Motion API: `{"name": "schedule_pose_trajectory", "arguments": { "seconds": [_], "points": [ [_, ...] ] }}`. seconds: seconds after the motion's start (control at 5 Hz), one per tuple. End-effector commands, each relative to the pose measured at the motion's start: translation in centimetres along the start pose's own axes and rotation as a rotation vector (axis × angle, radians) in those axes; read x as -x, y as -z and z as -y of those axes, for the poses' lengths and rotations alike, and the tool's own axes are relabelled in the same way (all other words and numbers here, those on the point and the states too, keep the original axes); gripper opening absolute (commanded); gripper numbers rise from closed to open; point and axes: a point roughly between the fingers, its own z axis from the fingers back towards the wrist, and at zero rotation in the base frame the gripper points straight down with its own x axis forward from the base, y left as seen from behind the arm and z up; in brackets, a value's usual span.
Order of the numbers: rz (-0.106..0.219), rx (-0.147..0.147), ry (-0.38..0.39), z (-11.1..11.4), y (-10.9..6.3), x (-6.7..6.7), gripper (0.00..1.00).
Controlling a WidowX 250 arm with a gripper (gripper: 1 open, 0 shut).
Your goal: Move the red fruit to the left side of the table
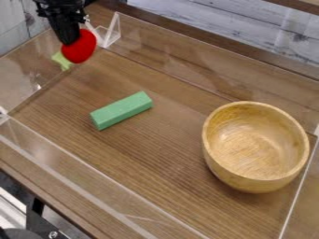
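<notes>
Hanging at the far left corner of the table (187, 84), the red fruit (80, 47) sits clamped in the gripper (73, 37), whose dark fingers are closed on its upper part; the fruit appears clear of the wood surface, with a small green leafy end projecting from its lower left side; the gripper points downward from the top edge of the view, its upper body cut off by the frame. Just beside the fruit, to the right, a clear acrylic corner piece (110, 30) stands upright at the back wall; the low clear acrylic walls (22, 82) run along the left and near edges of the tabletop. Nearer the middle of the table, well apart from the fruit, a green rectangular block (121, 109) lies flat, set diagonally on the wood grain; at the right side, a wooden bowl (256, 146) stands upright, far larger than the fruit, with nothing visible inside it; block and bowl are apart from each other and from the gripper.
</notes>
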Motion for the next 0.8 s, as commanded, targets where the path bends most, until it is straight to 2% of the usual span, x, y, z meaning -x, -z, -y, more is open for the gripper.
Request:
{"name": "schedule_pose_trajectory", "arguments": {
  "seconds": [0.0,0.4,0.6],
  "points": [
    [0.032,-0.024,-0.023,0.1,-1.0,-0.8,0.00],
    [0.011,0.001,0.003,0.0,1.5,-0.8,0.00],
    [0.008,0.021,0.022,0.0,2.2,-1.7,0.00]
  ]
}}
